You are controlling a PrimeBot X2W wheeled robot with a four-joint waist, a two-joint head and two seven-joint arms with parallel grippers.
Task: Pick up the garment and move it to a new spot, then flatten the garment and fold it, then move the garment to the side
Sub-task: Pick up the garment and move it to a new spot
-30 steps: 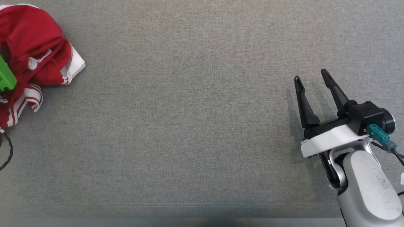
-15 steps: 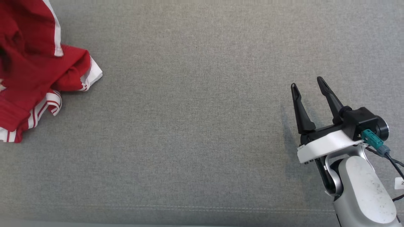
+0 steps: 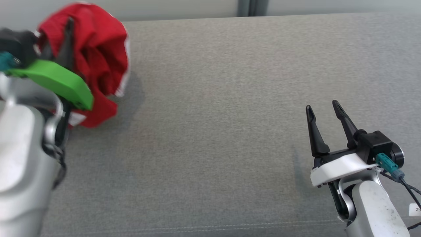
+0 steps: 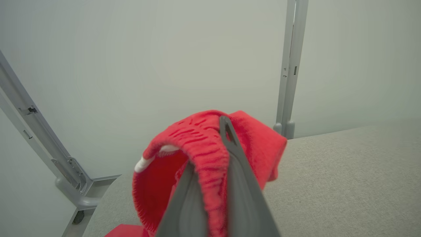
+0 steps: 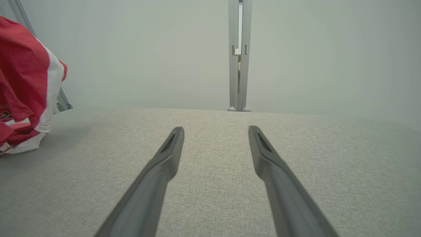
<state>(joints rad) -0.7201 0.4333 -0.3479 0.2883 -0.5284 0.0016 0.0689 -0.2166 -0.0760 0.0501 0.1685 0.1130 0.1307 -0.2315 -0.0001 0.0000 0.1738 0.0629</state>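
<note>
Garment (image 3: 98,56) hangs bunched over the tabletop's (image 3: 213,131) far left, my left hand (image 3: 67,36) closed on it, my right hand (image 3: 322,105) open and idle, so I judge that placing, flattening and folding all remain.

Wide-set right gripper (image 5: 216,130) over grey surface (image 5: 210,197) (red garment (image 5: 23,82) at left)

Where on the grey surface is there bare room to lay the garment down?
Free: the grey surface between the garment, clamped in the left gripper, and the open right gripper. Crowded: the left end, under garment and left arm.
</note>
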